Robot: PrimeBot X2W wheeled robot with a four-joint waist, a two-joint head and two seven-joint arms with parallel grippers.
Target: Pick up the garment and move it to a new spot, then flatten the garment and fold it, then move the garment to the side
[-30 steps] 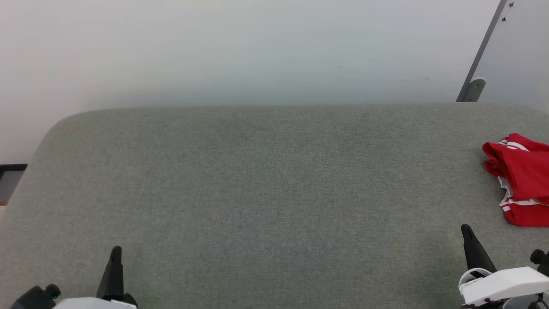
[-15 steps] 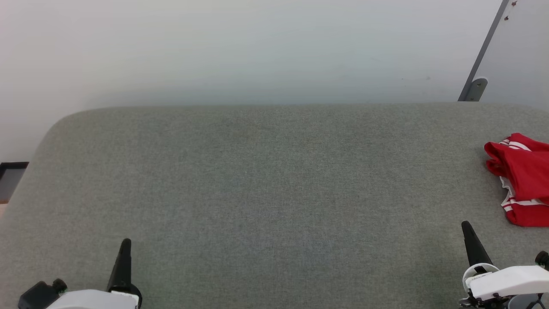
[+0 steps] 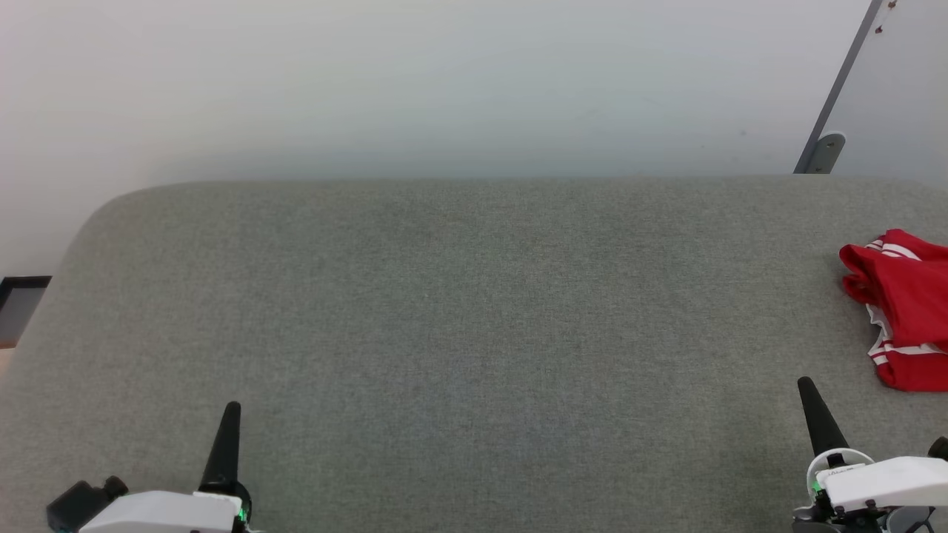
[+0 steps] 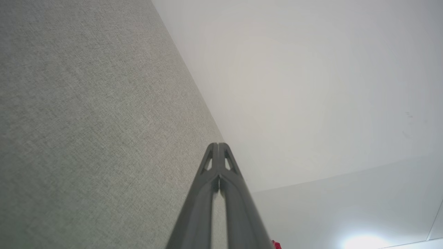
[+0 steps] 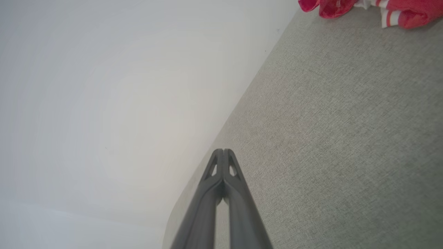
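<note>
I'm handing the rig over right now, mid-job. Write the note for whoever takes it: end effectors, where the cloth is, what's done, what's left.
Left end effector: shut, empty, over the near left of the grey padded surface.
Right end effector: shut, empty, over the near right.
Red-and-white cloth: lies on the surface at the far right, beyond the right end effector and apart from it, cut off by the picture's edge. I cannot tell whether this is the piece to fold.
Done: I cannot tell how much, or whether any folding has been finished.
Left: I cannot tell that either; check the cloth first.
</note>
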